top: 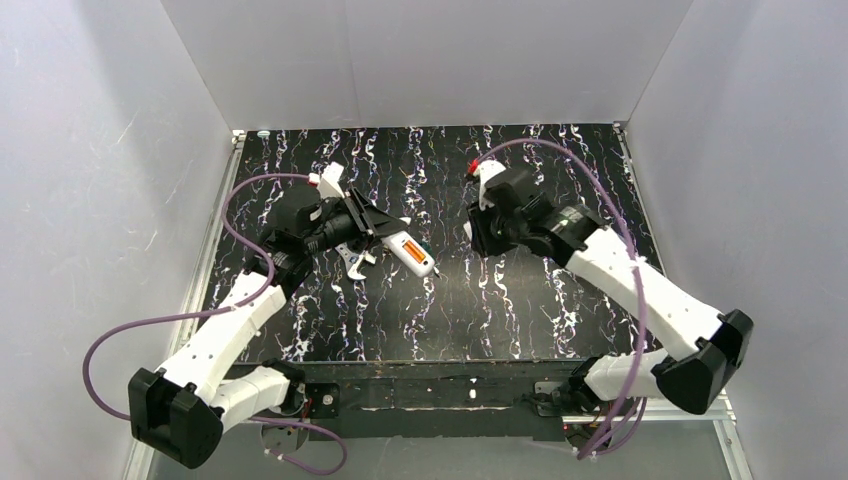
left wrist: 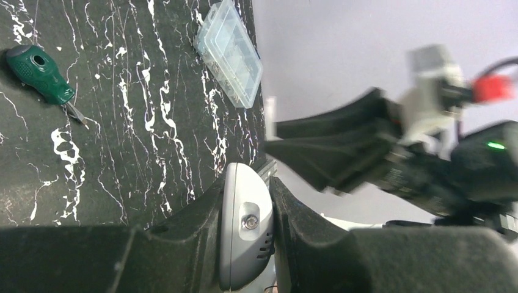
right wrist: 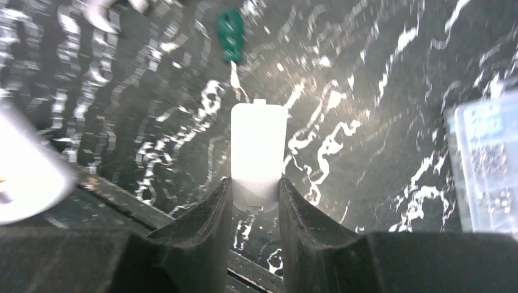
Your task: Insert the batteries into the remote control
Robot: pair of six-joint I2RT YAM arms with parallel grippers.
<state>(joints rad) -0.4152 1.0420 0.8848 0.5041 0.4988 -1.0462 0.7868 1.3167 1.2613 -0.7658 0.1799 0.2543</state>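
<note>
Clamping the remote control [left wrist: 244, 235] edgewise near the middle of the mat [top: 560, 180], the left gripper [left wrist: 247, 186] shows orange batteries [top: 404, 247] apparently seated. At its two o'clock the right gripper [right wrist: 255, 188] pinches the white battery cover [right wrist: 258, 146]. Approaching misaligned, that cover could jam or dislodge a battery.

**Arm posture, top view.** Both arms rise from bases at the lower corners and bend inward toward mid-frame. The left gripper [top: 385, 234] points right, its fingers [left wrist: 183, 244] clamped on the remote control [left wrist: 244, 226]. The right gripper [top: 472, 236] points left, apart from the left one, its fingers [right wrist: 201, 226] pinching a white cover piece [right wrist: 258, 152].
</note>
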